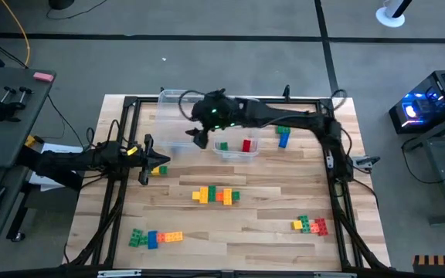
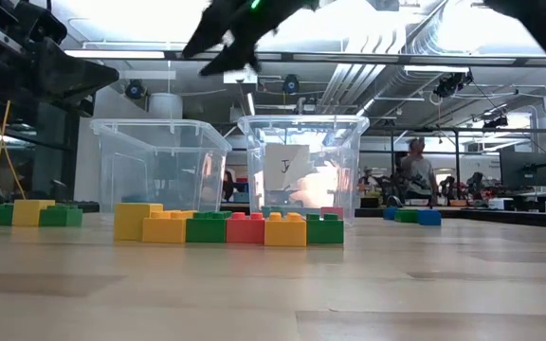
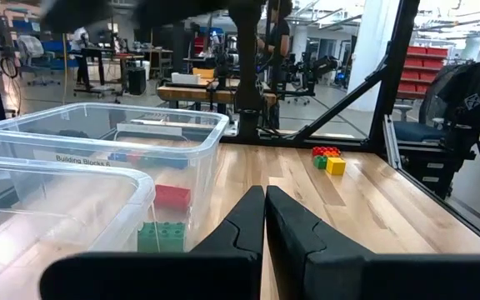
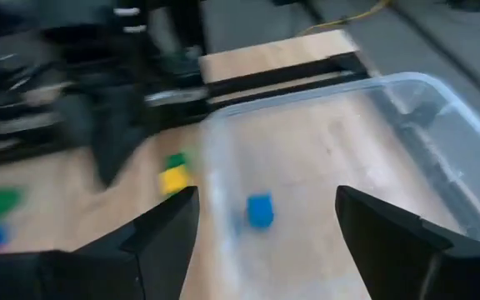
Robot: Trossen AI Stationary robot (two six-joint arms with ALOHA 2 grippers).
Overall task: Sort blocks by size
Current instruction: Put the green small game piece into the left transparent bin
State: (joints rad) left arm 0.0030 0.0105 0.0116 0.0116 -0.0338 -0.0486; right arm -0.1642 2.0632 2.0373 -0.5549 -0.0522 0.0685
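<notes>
Our right gripper [image 4: 261,212] hangs with fingers spread and empty over the far-left bin [image 4: 440,125], a blue block [image 4: 260,210] lying inside (1 drop looks done). Left gripper [image 3: 265,218] waits closed. Next, we fetch another from the row of blocks [image 1: 215,195].

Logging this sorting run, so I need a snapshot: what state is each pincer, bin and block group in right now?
Right pincer: open, empty, over the left bin.
Left pincer: shut, empty, at the table's left side.
Left bin: open-topped, one blue block inside.
Right bin: open-topped, red and green blocks inside.
Middle row: joined, on the table.
</notes>
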